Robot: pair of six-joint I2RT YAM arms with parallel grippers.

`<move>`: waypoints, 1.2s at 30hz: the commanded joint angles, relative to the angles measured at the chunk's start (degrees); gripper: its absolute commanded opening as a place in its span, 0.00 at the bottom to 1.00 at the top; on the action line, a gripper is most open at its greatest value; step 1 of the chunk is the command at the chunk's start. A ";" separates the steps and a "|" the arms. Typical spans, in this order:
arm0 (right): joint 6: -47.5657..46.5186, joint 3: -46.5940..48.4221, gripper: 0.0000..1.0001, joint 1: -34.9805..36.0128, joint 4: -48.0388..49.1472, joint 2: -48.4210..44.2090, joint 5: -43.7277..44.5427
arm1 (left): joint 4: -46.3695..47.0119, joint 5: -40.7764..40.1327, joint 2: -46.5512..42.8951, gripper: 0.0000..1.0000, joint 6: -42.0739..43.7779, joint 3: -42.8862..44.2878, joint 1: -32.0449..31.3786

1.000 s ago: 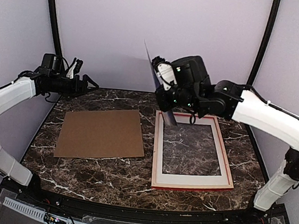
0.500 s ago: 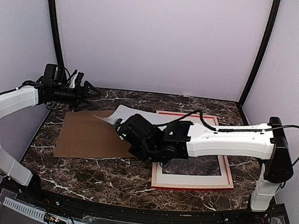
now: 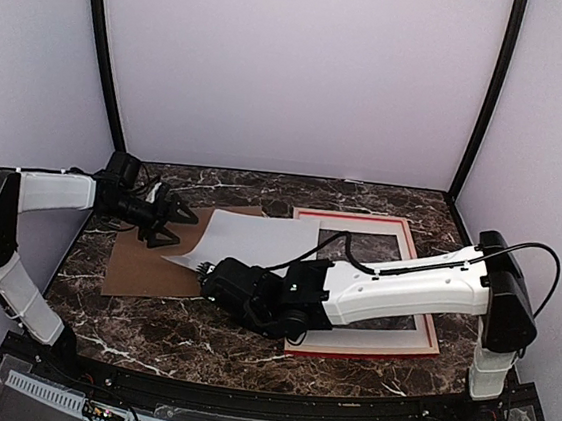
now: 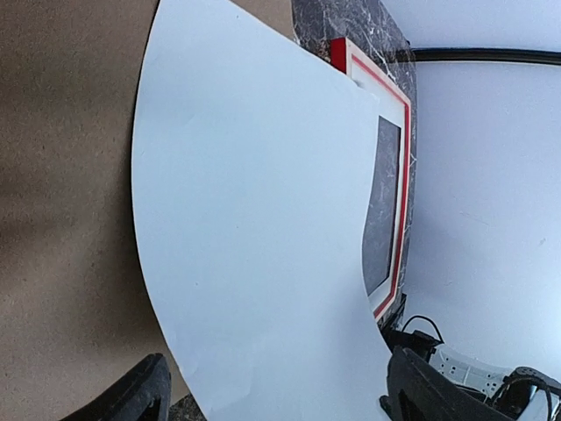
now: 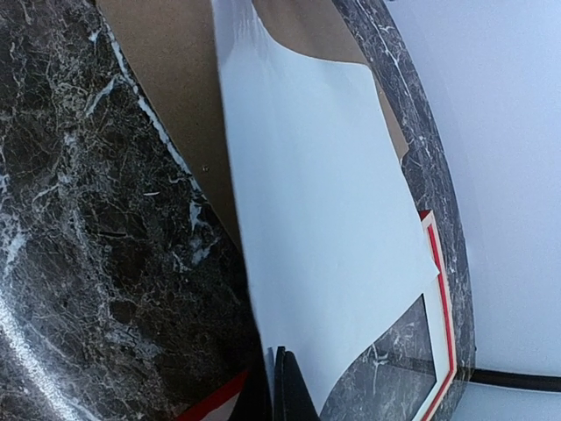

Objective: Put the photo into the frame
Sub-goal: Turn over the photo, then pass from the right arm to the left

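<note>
Where the right pincer [image 5: 279, 379] is clamped together on the near edge of the photo [image 5: 320, 228], the sheet bows up and sags away. It lies white back up, and its far part drapes over the cardboard [image 3: 140, 261] and the left rail of the frame [image 3: 361, 219] on the worktop [image 3: 150, 312]. That curl suggests a light, floppy print that creases easily and will swing from a single hold. The left pincer [image 3: 171, 224], fingers spread wide, hovers just beside the sheet's left edge. That edge is probably the best second hold, taken on the margin rather than mid-sheet.
</note>
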 commanded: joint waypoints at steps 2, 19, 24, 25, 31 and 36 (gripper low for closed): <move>1.18 -0.75 0.00 1.00 0.78 -0.10 1.40 | -3.74 1.63 0.78 0.89 2.35 -2.94 -0.49; 1.65 -1.46 0.00 1.67 2.52 0.32 1.16 | 2.94 6.04 2.33 0.80 -2.60 -8.76 -3.67; 1.96 -1.90 0.00 1.68 2.84 0.43 1.03 | 5.71 7.13 3.09 0.65 -5.11 -8.81 -4.12; 2.04 -2.07 0.00 1.77 2.82 0.43 1.04 | 6.26 7.17 3.16 0.60 -5.37 -8.73 -4.13; 2.35 -3.01 0.00 2.04 2.92 0.19 0.73 | 9.06 8.21 3.88 0.39 -6.73 -8.62 -4.23; 3.24 -4.13 0.03 2.13 2.49 -0.32 0.45 | 10.35 8.20 3.77 0.24 -7.39 -8.62 -4.30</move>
